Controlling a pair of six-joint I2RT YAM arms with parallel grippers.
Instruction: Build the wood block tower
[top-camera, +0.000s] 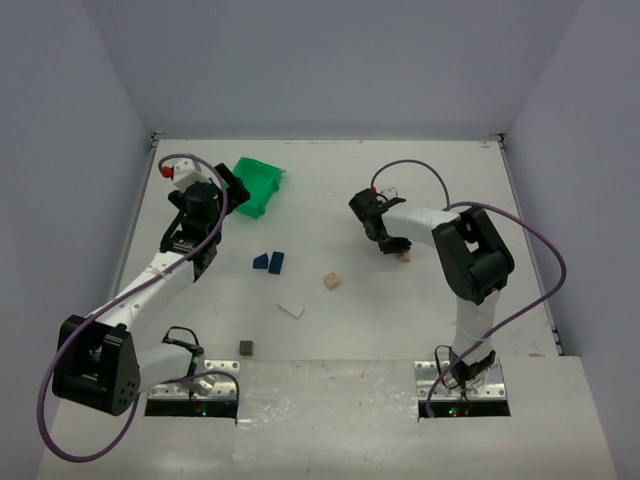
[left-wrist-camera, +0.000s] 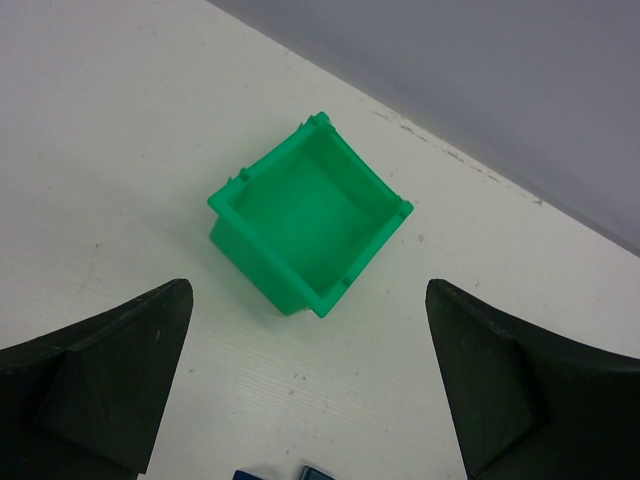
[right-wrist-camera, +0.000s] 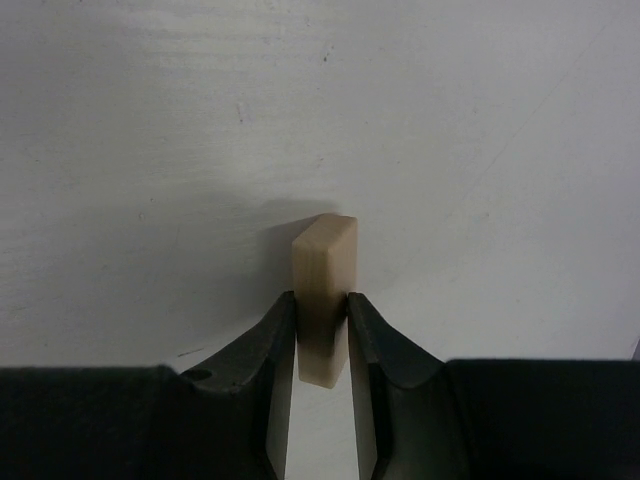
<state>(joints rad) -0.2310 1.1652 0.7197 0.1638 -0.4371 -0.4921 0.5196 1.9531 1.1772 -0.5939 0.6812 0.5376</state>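
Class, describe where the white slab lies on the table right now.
In the top view, the white slab lies flat, a little left of centre, between the tan cube up to its right and the dark cube down to its left.

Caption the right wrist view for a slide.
The right gripper clamps a slim tan block between its fingertips, with the white table beyond.
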